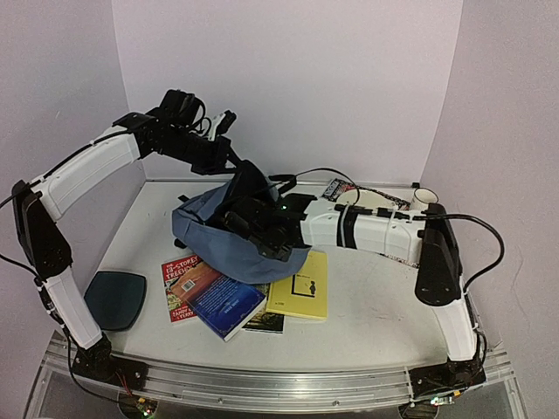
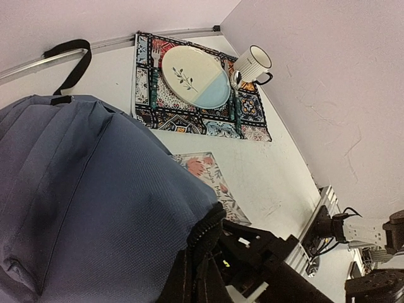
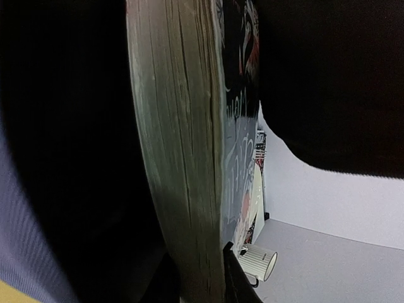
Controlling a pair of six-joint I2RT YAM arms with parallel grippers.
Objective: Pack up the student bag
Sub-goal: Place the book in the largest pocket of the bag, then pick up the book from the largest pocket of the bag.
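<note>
The slate-blue student bag (image 1: 205,229) lies mid-table with its dark opening facing right; it also fills the left wrist view (image 2: 82,189). My left gripper (image 1: 234,161) is shut on the bag's upper rim and holds it raised; its fingertips show at the bottom centre of its own view. My right gripper (image 1: 253,229) reaches into the opening and is shut on a thick book (image 3: 180,158), held edge-on in the dark lining; its fingertips (image 3: 230,271) clamp the book's covers. The right gripper also shows as a black body by the zipper in the left wrist view (image 2: 265,259).
A red book (image 1: 179,284), a blue book (image 1: 229,304) and a yellow book (image 1: 301,284) lie in front of the bag. A teal pad (image 1: 115,298) sits front left. A floral book (image 2: 211,180), a patterned placemat (image 2: 246,110) with a plate (image 2: 192,76), and a mug (image 2: 252,62) are at the back right.
</note>
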